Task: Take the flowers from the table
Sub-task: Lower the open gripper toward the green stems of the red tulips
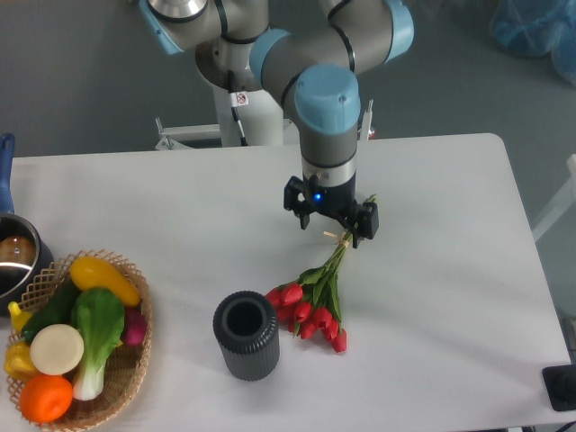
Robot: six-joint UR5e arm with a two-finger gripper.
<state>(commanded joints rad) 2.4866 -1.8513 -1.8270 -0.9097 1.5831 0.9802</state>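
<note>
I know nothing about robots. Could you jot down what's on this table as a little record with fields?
surface: large white table
flowers: bunch of red tulips with green stems, lying flat
end effector: black two-finger end effector, open, above the stem ends
vase: dark ribbed cylindrical vase, upright, left of the blooms
basket: woven wicker basket of vegetables, front left corner
flowers lifted: no
</note>
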